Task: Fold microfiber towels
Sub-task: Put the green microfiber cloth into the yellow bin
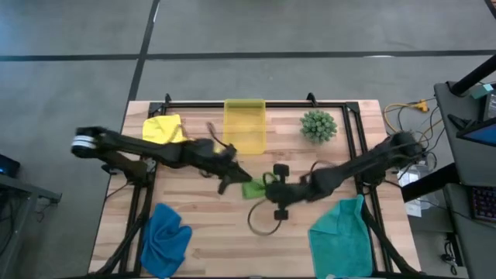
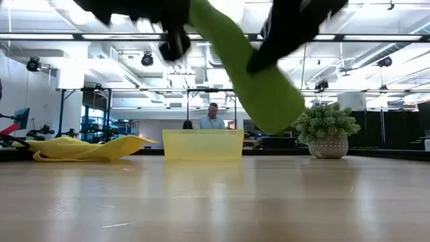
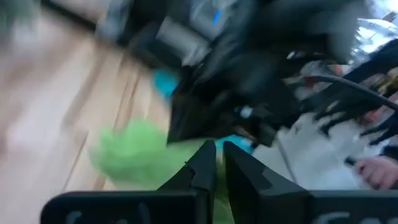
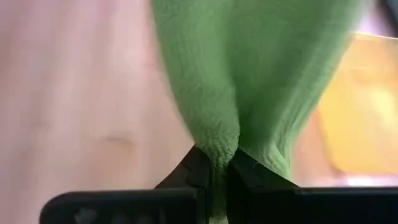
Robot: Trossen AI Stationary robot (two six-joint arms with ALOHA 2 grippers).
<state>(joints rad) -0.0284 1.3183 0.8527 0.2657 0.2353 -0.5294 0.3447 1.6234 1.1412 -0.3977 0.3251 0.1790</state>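
The lime green towel (image 1: 254,187) hangs bunched above the table's middle, between my two grippers. In the low view the green towel (image 2: 250,74) slants down toward the right, clear of the wood. My left gripper (image 1: 239,183) is shut at its left end and my right gripper (image 1: 270,188) is shut at its right end. The yellow towel (image 1: 163,129) lies crumpled at the far left, the royal blue towel (image 1: 167,237) at the near left and the teal towel (image 1: 339,237) at the near right. My left gripper (image 3: 217,155) is shut on the green towel's edge (image 3: 177,163); blur hides which part and how many layers. The cloth trails away from the fingers, off the table. My right gripper (image 4: 225,165) pinches a gathered fold of the green towel (image 4: 217,144) between its two fingertips, slanting down from the table's right. Several layers bunch at the pinch. The cloth spreads beyond the fingers and hangs clear of the table.
A translucent yellow bin (image 1: 245,124) stands at the far middle and a small green plant (image 1: 318,125) to its right. A dark cable loop (image 1: 263,222) lies near the middle. A person (image 2: 213,115) shows in the room behind the bin.
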